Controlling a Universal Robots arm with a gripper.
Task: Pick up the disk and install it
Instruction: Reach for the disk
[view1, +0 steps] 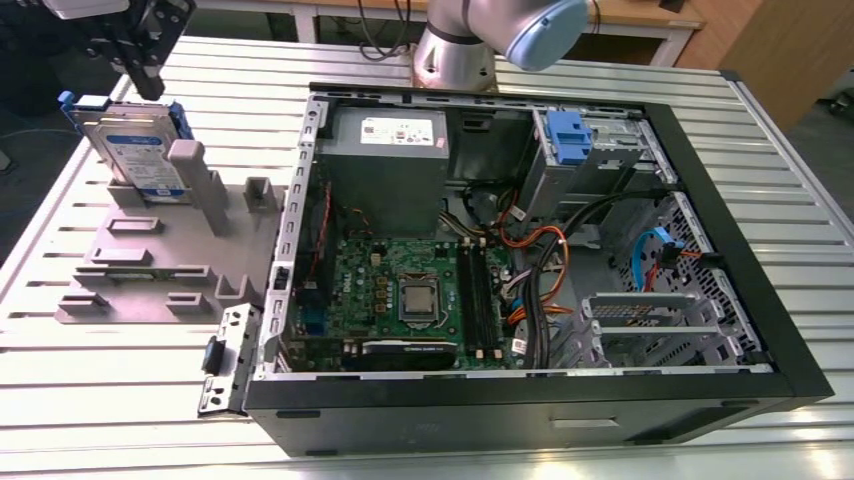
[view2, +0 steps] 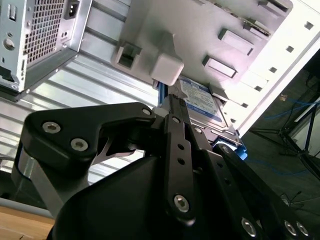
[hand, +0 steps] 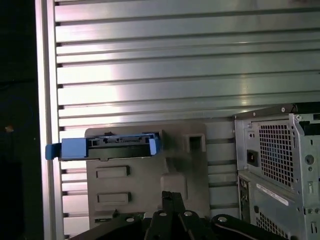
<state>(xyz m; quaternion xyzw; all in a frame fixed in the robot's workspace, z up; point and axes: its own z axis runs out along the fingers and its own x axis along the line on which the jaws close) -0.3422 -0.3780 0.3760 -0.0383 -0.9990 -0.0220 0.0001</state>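
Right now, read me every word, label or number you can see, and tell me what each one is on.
No text is clear enough to quote.
Disk: the print on its white-and-blue label is too small to read.
Power supply: the print on its white label is blurred.
Computer case: the white sticker on its rear panel in the first wrist view is too small to read.

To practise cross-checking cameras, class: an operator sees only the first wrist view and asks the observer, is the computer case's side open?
Observer: Yes; the exterior view shows the case open, motherboard exposed.
Operator: Where's the gripper?
Observer: The gripper hangs just above the disk, at the exterior view's left.
Operator: Any other blue part?
Observer: A blue bracket in the case's metal cage.
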